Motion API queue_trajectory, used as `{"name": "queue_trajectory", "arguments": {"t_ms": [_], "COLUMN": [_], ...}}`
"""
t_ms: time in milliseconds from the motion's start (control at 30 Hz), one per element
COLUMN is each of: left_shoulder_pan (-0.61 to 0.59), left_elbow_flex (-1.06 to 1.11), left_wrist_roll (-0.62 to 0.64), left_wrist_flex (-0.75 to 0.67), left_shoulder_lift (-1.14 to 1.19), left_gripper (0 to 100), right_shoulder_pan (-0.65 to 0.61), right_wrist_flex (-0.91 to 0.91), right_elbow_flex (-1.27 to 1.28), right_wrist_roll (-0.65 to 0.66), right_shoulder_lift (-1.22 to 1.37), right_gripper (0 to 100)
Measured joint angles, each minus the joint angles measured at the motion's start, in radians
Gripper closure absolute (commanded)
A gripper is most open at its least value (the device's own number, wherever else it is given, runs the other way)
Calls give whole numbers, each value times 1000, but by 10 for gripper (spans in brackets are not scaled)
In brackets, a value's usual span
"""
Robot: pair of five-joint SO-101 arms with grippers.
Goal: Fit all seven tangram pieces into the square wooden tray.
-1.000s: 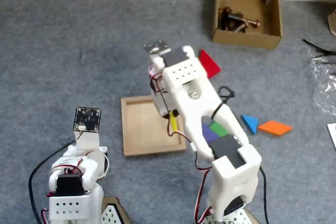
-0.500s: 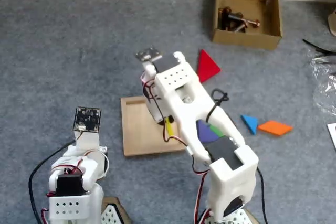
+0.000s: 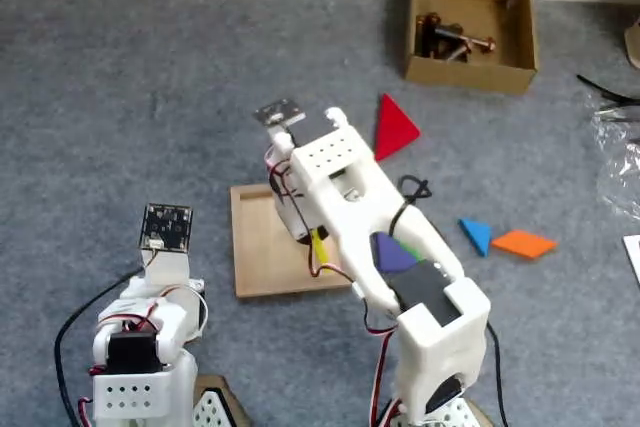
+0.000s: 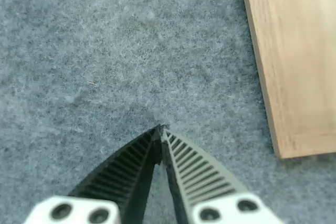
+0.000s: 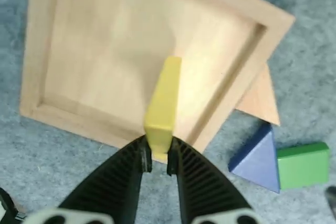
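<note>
My right gripper (image 5: 157, 153) is shut on a yellow piece (image 5: 164, 95), held on edge above the square wooden tray (image 5: 94, 40), near its right side. In the high view the right arm (image 3: 345, 177) leans over the tray (image 3: 260, 247), and the yellow piece (image 3: 318, 244) peeks out beneath it. A plain wooden triangle (image 5: 262, 100) lies against the tray's outer edge. Beside it are a purple triangle (image 5: 257, 158) and a green piece (image 5: 304, 163). A red triangle (image 3: 395, 127), a blue triangle (image 3: 476, 235) and an orange piece (image 3: 523, 243) lie on the carpet. My left gripper (image 4: 160, 132) is shut over bare carpet beside the tray's edge (image 4: 294, 51).
A cardboard box (image 3: 470, 27) with small metal parts stands at the back right. Clear plastic wrap and cables (image 3: 615, 137) lie at the right edge. The left arm's base (image 3: 135, 357) sits at the front left on grey carpet.
The right arm has swung left with the yellow piece, from the tray's right edge to over its floor, uncovering the red triangle. The left arm has not moved.
</note>
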Motion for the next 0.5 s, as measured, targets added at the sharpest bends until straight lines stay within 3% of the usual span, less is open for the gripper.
{"name": "queue_trajectory", "arguments": {"t_ms": [500], "left_shoulder_pan": [0], "left_elbow_flex": [0], "left_wrist_roll": [0], "left_wrist_flex": [0], "left_shoulder_lift": [0], "left_gripper": [994], "right_shoulder_pan": [-58], "right_wrist_flex": [-110], "right_elbow_flex": [92], "right_wrist_roll": [0], "right_shoulder_lift": [-11], "right_gripper": [992]}}
